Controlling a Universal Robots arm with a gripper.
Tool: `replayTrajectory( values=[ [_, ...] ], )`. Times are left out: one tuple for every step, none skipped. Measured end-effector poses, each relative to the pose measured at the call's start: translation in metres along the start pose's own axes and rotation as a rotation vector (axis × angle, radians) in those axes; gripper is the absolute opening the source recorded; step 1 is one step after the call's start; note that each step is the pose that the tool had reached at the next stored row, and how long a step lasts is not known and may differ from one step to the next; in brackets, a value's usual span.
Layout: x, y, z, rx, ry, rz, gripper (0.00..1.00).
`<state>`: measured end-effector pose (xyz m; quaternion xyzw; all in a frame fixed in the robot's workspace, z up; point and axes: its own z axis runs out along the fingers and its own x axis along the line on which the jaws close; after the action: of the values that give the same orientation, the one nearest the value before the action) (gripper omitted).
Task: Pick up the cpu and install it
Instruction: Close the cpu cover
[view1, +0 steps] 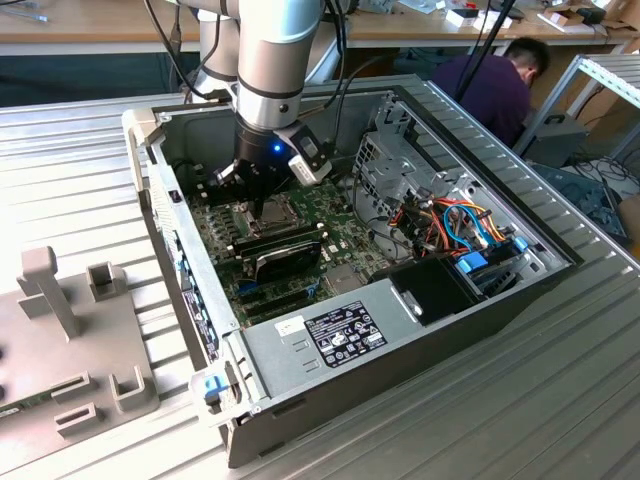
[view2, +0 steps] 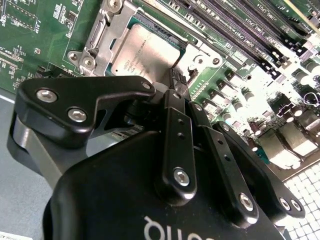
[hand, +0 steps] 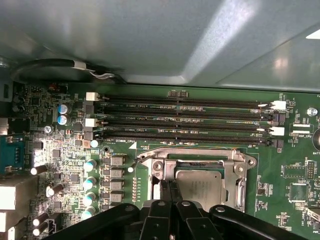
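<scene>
The cpu (view2: 142, 52) is a dull silvery square lying flat in the socket on the green motherboard, also seen in the first wrist view (hand: 200, 187). My gripper (view2: 176, 82) hangs straight above the socket inside the open computer case (view1: 400, 330). Its two black fingers (view2: 175, 130) are pressed close together, and their tips rest at one edge of the cpu without gripping it. In the exterior view the gripper (view1: 262, 205) covers only part of the socket. The hinged metal socket frame (hand: 240, 162) stands around the chip.
Long black memory slots (hand: 185, 120) run beside the socket. A black card (view1: 285, 250) lies just in front of the gripper. A drive cage with coloured cables (view1: 450, 220) fills the case's right side. A grey fixture (view1: 70, 330) sits at the exterior view's left. A person (view1: 490, 85) is behind the table.
</scene>
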<state>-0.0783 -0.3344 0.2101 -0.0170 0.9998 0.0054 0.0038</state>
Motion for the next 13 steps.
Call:
replayTrajectory(
  values=[
    [0.0000,0.0000,0.0001,-0.0001,-0.0001,0.000,0.11],
    [0.0000,0.0000,0.0001,-0.0001,0.0000,0.000,0.11],
    [0.0000,0.0000,0.0002,-0.0001,0.0000,0.000,0.11],
    [-0.0001,0.0001,0.0008,-0.0005,-0.0004,0.000,0.11],
    [0.0000,0.0000,0.0011,-0.0004,-0.0002,0.000,0.11],
    [0.0000,0.0000,0.0012,-0.0001,0.0000,0.000,0.11],
    [0.0000,0.0000,0.0012,0.0000,0.0001,0.000,0.11],
    [0.0001,0.0000,0.0012,0.0001,0.0001,0.000,0.11],
    [0.0000,0.0000,0.0013,-0.0001,0.0000,0.000,0.11],
    [0.0000,0.0000,0.0013,-0.0002,-0.0001,0.000,0.11],
    [0.0000,0.0000,0.0017,-0.0004,-0.0003,0.000,0.11],
    [0.0000,0.0000,0.0020,-0.0004,-0.0003,0.000,0.11],
    [0.0000,0.0000,0.0021,-0.0002,-0.0001,0.000,0.11]
  ],
)
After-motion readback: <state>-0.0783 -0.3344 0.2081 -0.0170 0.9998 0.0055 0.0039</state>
